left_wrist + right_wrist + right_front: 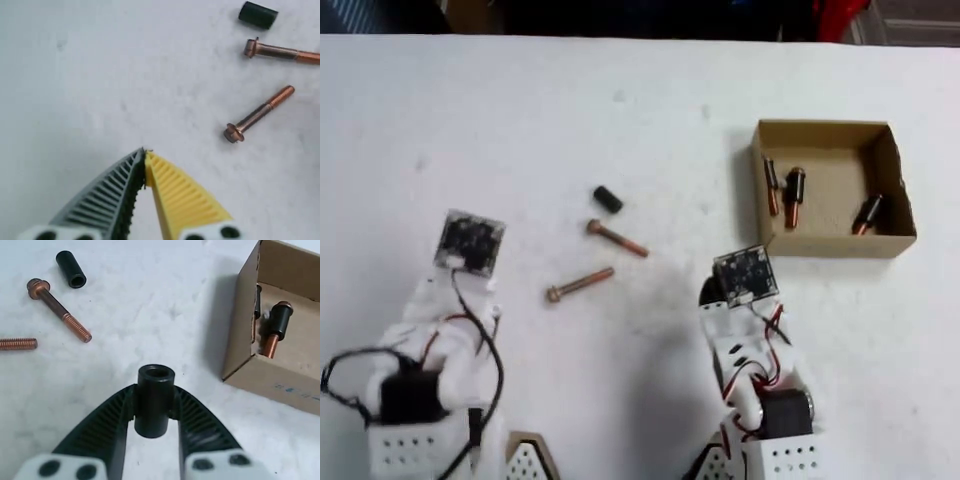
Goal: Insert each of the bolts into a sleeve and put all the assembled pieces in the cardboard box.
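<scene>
High view places the box (825, 127) at the right of the frame, above centre, on the white table (520, 100). Three assembled pieces lie in it: one by the left wall (771, 186), one just beside it (794, 196), and one in the lower right corner (868, 213). Left of centre lie the loose sleeve (608, 198), the upper bolt (617, 238) below it, and the lower bolt (580, 283) lowest, none touching. The left arm (470, 243) stands at lower left. The right arm (745, 275) stands right of centre, near the box's lower left corner.

Left wrist view adds the jaw state. The left gripper (144, 155) has its grey and yellow fingers pressed together at the tips, gripping nothing, over bare table. The lower bolt (259, 114), upper bolt (280, 51) and loose sleeve (258, 14) lie well apart from it.

Right wrist view shows the right gripper (155, 395) clamped on the held sleeve (156, 377), upright, with its bore open toward the camera. The box wall (240, 340) is near, and two pieces (277, 327) are visible inside.
</scene>
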